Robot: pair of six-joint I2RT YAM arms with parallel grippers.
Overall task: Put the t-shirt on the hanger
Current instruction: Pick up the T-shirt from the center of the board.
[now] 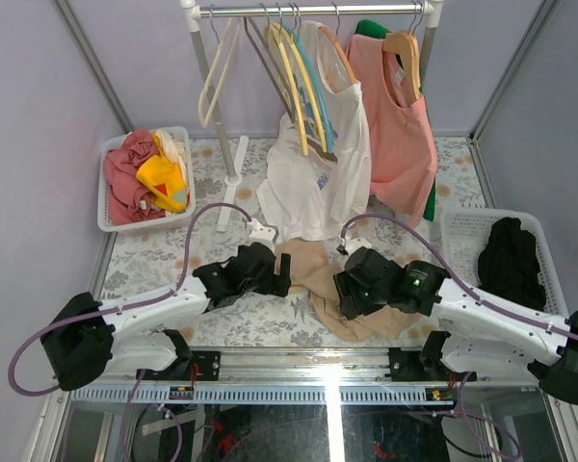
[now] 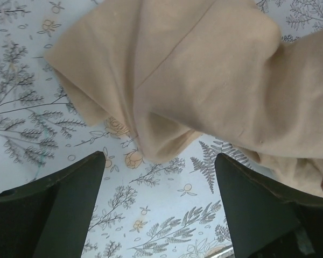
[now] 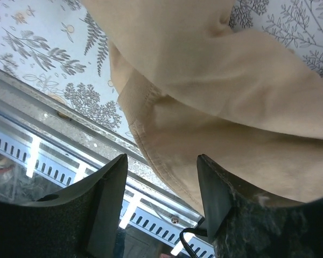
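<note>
**Top external view.** The t-shirt (image 1: 318, 279) lies crumpled on the table (image 1: 144, 260), near the middle of the near edge and between the two arms. The left gripper (image 1: 275, 274) sits at its left border and the right gripper (image 1: 347, 294) is over its right part. The hanger (image 1: 312, 91), a thin light-blue one, hangs on the clothes rail (image 1: 308, 10) at the far side, among yellow hangers and beside a white printed shirt (image 1: 313, 183). It is well apart from the t-shirt and from both grippers.

**Left wrist view.** The jaws stand wide apart with only patterned tabletop between them. A folded corner of the t-shirt lies just beyond the fingertips (image 2: 94, 161). Nothing is gripped.

**Right wrist view.** The jaws are partly spread. The stitched hem of the t-shirt runs across the gap beyond the fingertips (image 3: 116, 166), close to the table's metal near edge. No fabric appears pinched between the pads, so I judge this gripper to hold nothing.

**Progress.** The task is at its opening stage. The garment is not lifted, the hanger has not been taken off the rail, and neither shoulder is threaded. All of it remains: securing the shirt, bringing shirt and hanger together, and seating the neck over the hook.
</note>
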